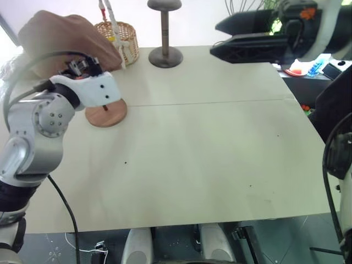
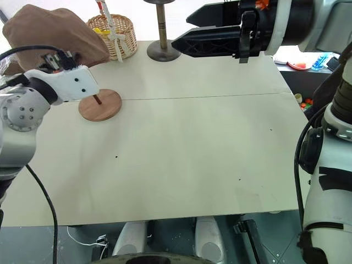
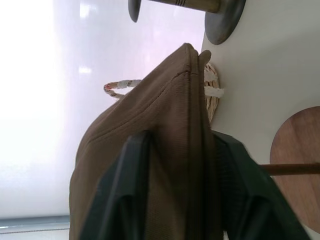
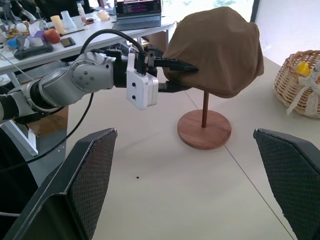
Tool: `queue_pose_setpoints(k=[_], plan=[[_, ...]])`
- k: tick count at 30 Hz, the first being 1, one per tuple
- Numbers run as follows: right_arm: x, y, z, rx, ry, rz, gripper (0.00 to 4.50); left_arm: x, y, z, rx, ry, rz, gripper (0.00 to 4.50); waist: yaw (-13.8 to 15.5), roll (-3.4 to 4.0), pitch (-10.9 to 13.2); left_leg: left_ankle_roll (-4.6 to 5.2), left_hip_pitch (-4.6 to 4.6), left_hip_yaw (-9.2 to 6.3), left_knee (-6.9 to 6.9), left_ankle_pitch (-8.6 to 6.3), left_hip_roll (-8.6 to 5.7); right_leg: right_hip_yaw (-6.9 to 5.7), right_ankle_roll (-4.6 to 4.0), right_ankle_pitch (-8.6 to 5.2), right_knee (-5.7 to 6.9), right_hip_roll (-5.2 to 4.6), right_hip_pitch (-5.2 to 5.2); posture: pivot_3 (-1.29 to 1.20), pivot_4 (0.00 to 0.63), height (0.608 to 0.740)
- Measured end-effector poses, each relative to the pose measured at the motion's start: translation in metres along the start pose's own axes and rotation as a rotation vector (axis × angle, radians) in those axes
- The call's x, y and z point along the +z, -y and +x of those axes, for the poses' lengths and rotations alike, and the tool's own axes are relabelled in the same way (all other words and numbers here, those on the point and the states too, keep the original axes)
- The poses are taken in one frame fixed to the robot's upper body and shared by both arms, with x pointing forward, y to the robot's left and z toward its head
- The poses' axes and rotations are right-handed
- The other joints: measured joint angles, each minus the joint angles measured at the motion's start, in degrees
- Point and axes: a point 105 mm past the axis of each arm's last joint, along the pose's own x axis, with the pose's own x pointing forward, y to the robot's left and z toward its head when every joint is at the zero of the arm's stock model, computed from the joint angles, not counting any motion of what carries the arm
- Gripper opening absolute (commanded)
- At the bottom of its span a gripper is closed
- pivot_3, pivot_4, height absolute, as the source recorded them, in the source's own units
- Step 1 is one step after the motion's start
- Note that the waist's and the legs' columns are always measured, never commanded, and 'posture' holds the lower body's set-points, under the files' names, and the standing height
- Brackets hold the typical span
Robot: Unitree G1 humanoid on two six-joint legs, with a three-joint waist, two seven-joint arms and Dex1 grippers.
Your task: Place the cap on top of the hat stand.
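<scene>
Cap (image 4: 220,50) sits draped over the top of the stand (image 4: 204,128), straight ahead of the left tool (image 4: 175,75), whose two fingers are pinched onto a fold at its near edge. The rod drops from under the cap to the round base on the counter (image 1: 209,154), just below the tool. The right tool (image 2: 192,34) hangs wide open and empty, well off to the side.

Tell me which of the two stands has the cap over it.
The hat stand with the reddish round base and thin rod carries the cap; the dark stand with the thick post is bare.
</scene>
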Motion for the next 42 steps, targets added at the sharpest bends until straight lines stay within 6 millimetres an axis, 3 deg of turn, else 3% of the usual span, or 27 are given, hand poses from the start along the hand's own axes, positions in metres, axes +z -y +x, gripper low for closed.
queue_pose_setpoints(k=[7,16,27,31,36,37,42], plan=[[0.000,-0.001,0.000,0.009,0.002,0.001,4.50,0.002,-0.004,-0.001,0.024,0.022,0.016,0.04,-0.02,0.00,0.00,0.00,0.00,-0.01,0.02,0.00,0.00,0.00,0.02,0.02,0.03,0.00,0.00,0.00,0.150,0.728],[-0.008,0.003,0.000,0.007,-0.003,0.005,4.50,-0.013,-0.032,-0.017,0.168,0.122,0.039,0.04,-0.08,0.00,0.00,0.00,-0.01,-0.01,0.05,0.00,0.00,0.00,0.03,0.03,0.04,0.00,-0.01,0.00,0.150,0.728],[-0.013,0.008,0.006,0.009,-0.017,0.009,4.50,-0.026,-0.052,-0.040,0.233,0.511,0.017,0.04,0.00,0.01,0.00,0.00,-0.03,0.01,0.12,0.00,0.01,-0.02,0.01,0.06,0.04,-0.02,-0.01,0.00,0.150,0.728],[-0.013,0.010,0.005,-0.006,-0.019,0.009,4.50,-0.036,-0.060,-0.047,0.236,0.595,0.006,1.61,-0.04,0.01,0.00,-0.01,-0.07,0.01,0.15,0.00,0.02,-0.03,0.02,0.06,0.04,-0.02,-0.01,0.00,0.150,0.728],[-0.017,0.013,0.001,-0.036,-0.033,0.025,4.50,-0.052,-0.067,-0.050,0.203,0.634,0.051,4.16,0.01,0.02,-0.01,0.00,-0.09,0.01,0.18,0.00,0.03,-0.04,0.03,0.07,0.04,-0.02,-0.01,0.00,0.150,0.728],[-0.018,0.014,0.001,-0.039,-0.037,0.030,4.50,-0.055,-0.064,-0.050,0.187,0.631,0.060,4.47,0.00,0.04,-0.02,0.00,-0.09,0.02,0.19,0.00,0.03,-0.04,0.04,0.08,0.05,-0.02,-0.01,0.00,0.150,0.728],[-0.019,0.014,-0.002,-0.056,-0.050,0.035,4.50,-0.072,-0.041,-0.048,0.083,0.620,0.070,4.47,-0.03,0.04,-0.02,0.00,-0.12,0.02,0.22,0.00,0.05,-0.04,0.05,0.08,0.06,-0.01,-0.02,0.00,0.150,0.728]])
